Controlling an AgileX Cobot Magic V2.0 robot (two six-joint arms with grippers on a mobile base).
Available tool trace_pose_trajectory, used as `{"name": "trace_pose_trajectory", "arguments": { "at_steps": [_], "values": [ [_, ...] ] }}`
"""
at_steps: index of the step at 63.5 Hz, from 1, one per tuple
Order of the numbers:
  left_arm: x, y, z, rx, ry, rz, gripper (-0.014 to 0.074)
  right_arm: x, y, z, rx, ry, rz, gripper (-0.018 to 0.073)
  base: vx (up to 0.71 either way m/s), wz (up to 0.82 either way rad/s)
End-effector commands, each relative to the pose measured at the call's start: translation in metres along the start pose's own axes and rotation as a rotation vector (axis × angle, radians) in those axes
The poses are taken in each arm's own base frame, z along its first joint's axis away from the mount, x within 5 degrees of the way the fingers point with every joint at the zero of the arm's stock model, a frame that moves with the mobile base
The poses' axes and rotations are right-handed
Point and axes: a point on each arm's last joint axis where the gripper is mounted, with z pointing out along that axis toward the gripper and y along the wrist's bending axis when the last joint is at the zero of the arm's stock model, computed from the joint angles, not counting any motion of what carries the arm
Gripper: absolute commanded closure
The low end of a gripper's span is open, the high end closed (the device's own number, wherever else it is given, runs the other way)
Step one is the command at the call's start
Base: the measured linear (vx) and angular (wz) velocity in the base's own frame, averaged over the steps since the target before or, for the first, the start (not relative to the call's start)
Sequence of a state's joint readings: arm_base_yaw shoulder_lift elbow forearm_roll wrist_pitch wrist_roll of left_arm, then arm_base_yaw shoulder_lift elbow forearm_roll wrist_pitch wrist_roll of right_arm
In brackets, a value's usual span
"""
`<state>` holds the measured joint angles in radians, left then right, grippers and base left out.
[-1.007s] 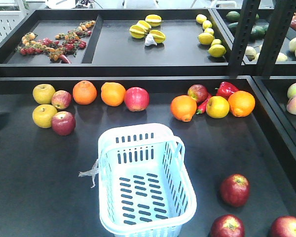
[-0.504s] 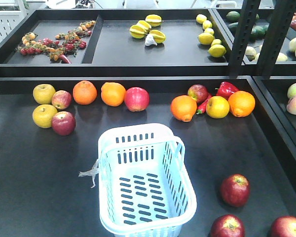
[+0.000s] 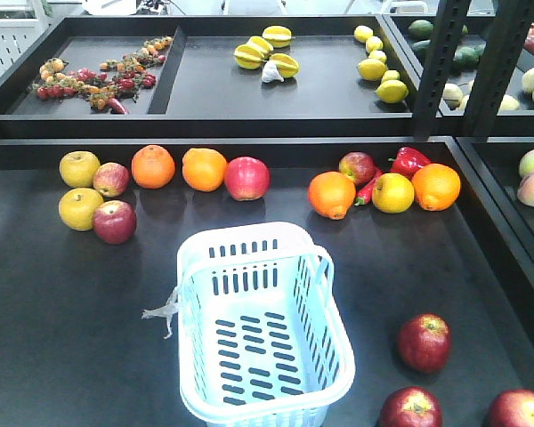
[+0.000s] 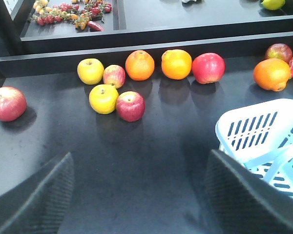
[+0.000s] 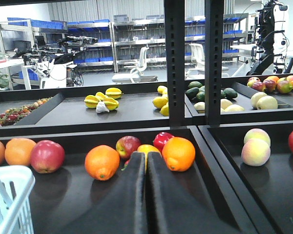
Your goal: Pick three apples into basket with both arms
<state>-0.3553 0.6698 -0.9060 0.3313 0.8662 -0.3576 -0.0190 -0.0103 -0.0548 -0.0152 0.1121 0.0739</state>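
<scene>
I see the apples (image 3: pixel 424 342) and basket (image 3: pixel 249 238) unshifted; the dark shape at the front view's left edge has gone; left gripper (image 4: pixel 140 163) spread, right gripper (image 5: pixel 146 160) pressed together.

A black, walled display tray (image 3: pixel 71 302) carries everything. The pale slotted basket (image 3: pixel 246 235) stands at its middle, with 3 dark red apples (image 3: pixel 424 342) on the bare surface to its right. Along the back wall lie 2 yellow apples (image 3: pixel 79 168), 2 small red apples (image 3: pixel 115 221), 2 oranges (image 3: pixel 152 165) and a pink-red apple (image 3: pixel 246 178). Further right lie 2 right-hand oranges (image 3: pixel 331 195), a red pepper (image 3: pixel 408 161) and a yellow-orange fruit (image 3: pixel 392 192).
</scene>
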Motion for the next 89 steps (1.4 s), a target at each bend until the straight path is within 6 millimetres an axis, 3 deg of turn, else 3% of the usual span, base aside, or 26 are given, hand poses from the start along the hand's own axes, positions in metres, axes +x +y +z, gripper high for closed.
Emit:
{"name": "trace_pose_trajectory", "arguments": {
  "at_steps": [1, 15, 28, 39, 55, 62, 81, 89],
  "values": [
    [-0.013, 0.000, -0.007, 0.014, -0.089, -0.006, 0.0052, -0.040, 0.002, -0.008, -0.002, -0.067, 0.000, 0.0568, 0.00, 0.00],
    [-0.013, 0.000, -0.007, 0.014, -0.089, -0.006, 0.0052, -0.090, 0.006, -0.003, 0.002, 0.177, 0.030, 0.0568, 0.00, 0.00],
    [-0.013, 0.000, -0.007, 0.014, -0.089, -0.006, 0.0052, -0.110, 0.011, 0.021, 0.003, 0.604, 0.057, 0.0568, 0.00, 0.00],
    [-0.013, 0.000, -0.007, 0.014, -0.089, -0.006, 0.0052, -0.107, 0.011, 0.047, 0.014, 0.775, 0.058, 0.0568, 0.00, 0.00],
    [-0.013, 0.000, -0.007, 0.014, -0.089, -0.006, 0.0052, -0.092, 0.010, 0.059, 0.012, 0.943, 0.034, 0.0536, 0.00, 0.00],
    [-0.013, 0.000, -0.007, 0.014, -0.089, -0.006, 0.0052, -0.090, 0.010, 0.057, -0.016, 0.973, -0.020, 0.0461, 0.00, 0.00],
    [-0.013, 0.000, -0.007, 0.014, -0.089, -0.006, 0.0052, -0.089, 0.010, 0.054, -0.069, 1.010, -0.117, 0.0031, 0.00, 0.00],
    [-0.013, 0.000, -0.007, 0.014, -0.089, -0.006, 0.0052, -0.088, 0.010, 0.054, -0.089, 1.011, -0.150, -0.0066, 0.00, 0.00]
  ]
}}
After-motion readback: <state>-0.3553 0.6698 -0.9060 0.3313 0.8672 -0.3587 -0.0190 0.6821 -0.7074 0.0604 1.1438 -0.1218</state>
